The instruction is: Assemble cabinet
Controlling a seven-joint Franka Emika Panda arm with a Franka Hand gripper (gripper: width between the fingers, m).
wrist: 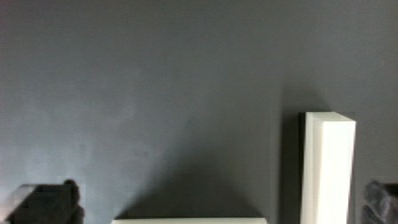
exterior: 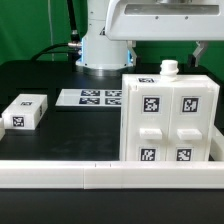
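Observation:
The cabinet [exterior: 168,120] is a large white box with black-and-white tags. It stands upright at the exterior view's right, with a small white knob [exterior: 170,68] on its top. My arm's white hand [exterior: 160,15] hangs above it at the top edge of that view, and its fingers are hard to make out there. In the wrist view my gripper [wrist: 214,205] is open, with dark fingertips [wrist: 50,205] far apart. A white edge [wrist: 187,218] shows low between them, untouched. A white bar [wrist: 329,165] lies beside it on the dark table.
A small white block with several tags lies at the exterior view's left. The marker board [exterior: 92,97] lies flat behind it. A long white rail [exterior: 100,175] runs along the front. The arm's base [exterior: 100,50] stands at the back.

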